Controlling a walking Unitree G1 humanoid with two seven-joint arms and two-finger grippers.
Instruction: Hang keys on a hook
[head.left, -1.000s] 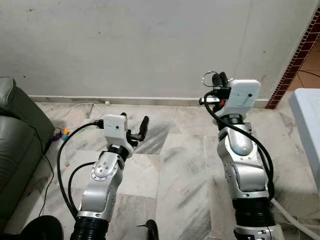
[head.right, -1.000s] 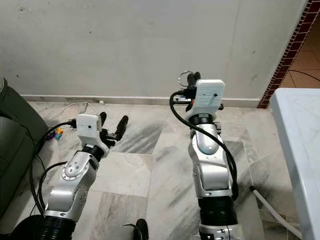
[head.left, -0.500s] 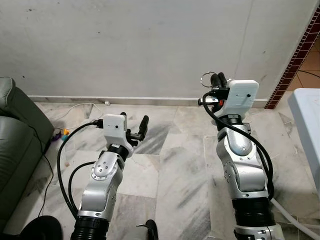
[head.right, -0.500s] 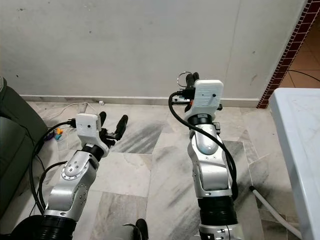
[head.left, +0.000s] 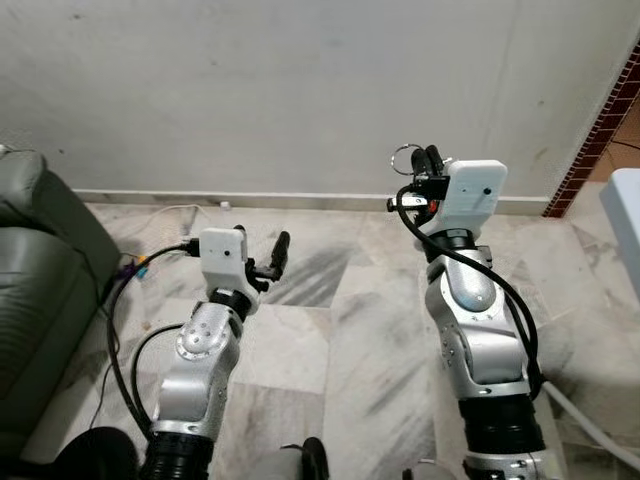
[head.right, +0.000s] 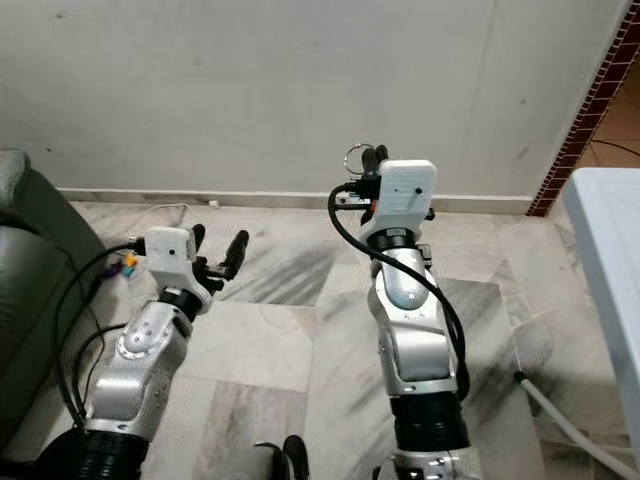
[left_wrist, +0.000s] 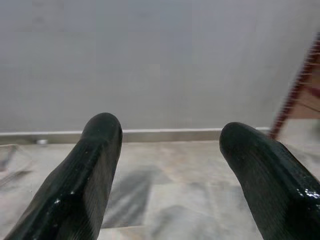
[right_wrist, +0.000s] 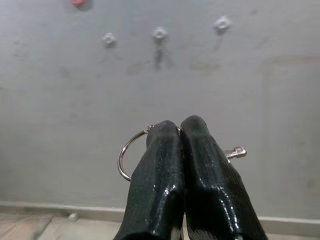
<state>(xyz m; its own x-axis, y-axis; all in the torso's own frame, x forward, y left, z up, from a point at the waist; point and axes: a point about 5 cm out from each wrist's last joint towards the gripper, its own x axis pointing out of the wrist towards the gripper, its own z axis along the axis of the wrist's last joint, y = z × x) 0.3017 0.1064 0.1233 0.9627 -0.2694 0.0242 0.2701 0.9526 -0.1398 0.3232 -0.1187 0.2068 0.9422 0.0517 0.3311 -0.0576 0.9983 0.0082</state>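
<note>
My right gripper (head.left: 428, 158) is raised in front of the grey wall and shut on the keys. The metal key ring (right_wrist: 129, 152) juts out to one side of the black fingertips, and a key tip (right_wrist: 236, 152) sticks out on the other. Higher on the wall sit three small white hooks (right_wrist: 159, 34) in a row, with a pink one (right_wrist: 77, 2) at the frame's edge. My left gripper (head.left: 266, 253) is held low over the marble floor, open, with nothing between its fingers (left_wrist: 95, 165).
A grey-green sofa (head.left: 35, 260) stands at the left, with cables and small coloured plugs (head.left: 135, 268) on the floor beside it. A white table edge (head.right: 610, 260) is at the right. A red brick border (head.left: 600, 120) runs up the wall's right end.
The whole view has shifted: more of the sofa shows at the left, less of the table at the right. Both arms keep their pose, the right one still holding the keys.
</note>
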